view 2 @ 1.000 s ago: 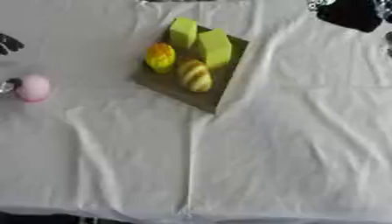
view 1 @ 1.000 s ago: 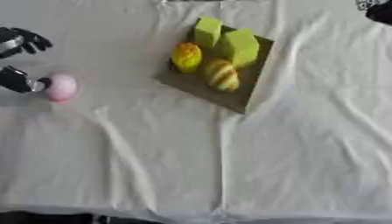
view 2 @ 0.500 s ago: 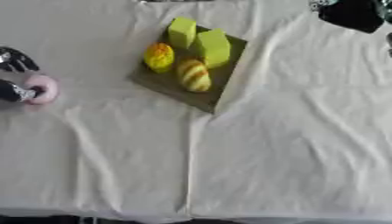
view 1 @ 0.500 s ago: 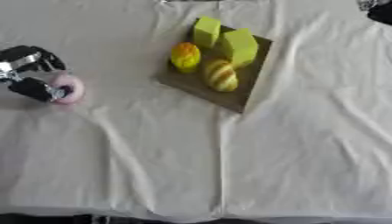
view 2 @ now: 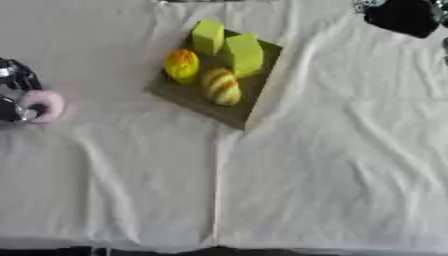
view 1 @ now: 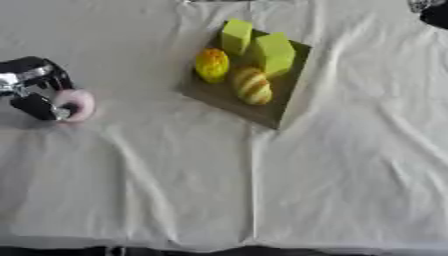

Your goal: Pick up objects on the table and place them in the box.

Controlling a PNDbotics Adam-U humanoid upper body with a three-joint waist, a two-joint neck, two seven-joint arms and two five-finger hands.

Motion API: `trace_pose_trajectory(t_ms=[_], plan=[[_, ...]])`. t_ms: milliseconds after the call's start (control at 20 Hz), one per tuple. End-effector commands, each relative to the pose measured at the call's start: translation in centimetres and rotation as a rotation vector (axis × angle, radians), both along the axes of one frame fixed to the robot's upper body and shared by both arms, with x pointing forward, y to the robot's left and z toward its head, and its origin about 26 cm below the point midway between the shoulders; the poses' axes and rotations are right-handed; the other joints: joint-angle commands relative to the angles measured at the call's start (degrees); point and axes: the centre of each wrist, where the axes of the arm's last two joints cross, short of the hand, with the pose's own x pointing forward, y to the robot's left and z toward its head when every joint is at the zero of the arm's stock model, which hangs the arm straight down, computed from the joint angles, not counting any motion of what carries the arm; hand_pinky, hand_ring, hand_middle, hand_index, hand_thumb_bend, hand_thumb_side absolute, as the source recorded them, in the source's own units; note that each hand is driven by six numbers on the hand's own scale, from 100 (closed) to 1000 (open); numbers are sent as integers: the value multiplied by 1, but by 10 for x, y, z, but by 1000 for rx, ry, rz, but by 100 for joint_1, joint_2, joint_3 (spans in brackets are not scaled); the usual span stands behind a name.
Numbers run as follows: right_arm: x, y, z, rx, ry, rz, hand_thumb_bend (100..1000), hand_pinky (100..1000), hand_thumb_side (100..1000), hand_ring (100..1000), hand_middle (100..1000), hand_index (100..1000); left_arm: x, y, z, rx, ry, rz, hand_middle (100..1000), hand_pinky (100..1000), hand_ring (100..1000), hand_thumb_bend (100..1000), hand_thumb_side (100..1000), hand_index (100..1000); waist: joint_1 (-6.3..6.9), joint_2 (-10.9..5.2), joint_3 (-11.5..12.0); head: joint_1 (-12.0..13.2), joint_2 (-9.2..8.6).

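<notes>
Left hand (view 1: 35,90) is way off to the left of the box (view 1: 234,97), fingers curled around a pink ball (view 1: 77,104) sitting on the white-clothed bench (view 1: 262,190). The box already holds two green blocks (view 1: 261,46), an orange fruit (view 1: 212,65) and a striped yellow one (view 1: 251,86). Right hand (view 2: 402,16) is up past the box's far right; can't tell how its fingers are.

A pink round object (view 1: 77,104) lies far left; the flat brown box (view 1: 229,97) holds four yellow-green pieces.
</notes>
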Motion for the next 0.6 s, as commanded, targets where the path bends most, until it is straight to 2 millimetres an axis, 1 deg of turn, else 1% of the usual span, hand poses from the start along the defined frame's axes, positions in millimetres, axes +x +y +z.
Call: trace_pose_trajectory(t_ms=[50, 250, 500, 600], plan=[[-2, -3, 9, -12, -24, -8, 100, 972, 352, 980, 816, 871, -5, -1, 30, 2, -85, -20, 643, 778, 718, 229, 112, 567, 44, -923, 1, 16, 22], [-2, -3, 9, -8, -25, -10, 100, 972, 355, 980, 816, 871, -15, -16, 57, -17, -168, -81, 634, 774, 711, 217, 113, 550, 56, -934, 3, 9, 22], [-2, -4, 8, -3, -23, -13, 100, 973, 361, 981, 816, 871, -27, -41, 88, -39, -256, -173, 630, 772, 706, 215, 107, 539, 72, -944, -9, 8, 22], [-3, -4, 9, 1, -27, -14, 100, 973, 358, 980, 816, 871, -31, -55, 100, -48, -290, -219, 644, 771, 705, 216, 104, 540, 79, -951, -17, 7, 22]])
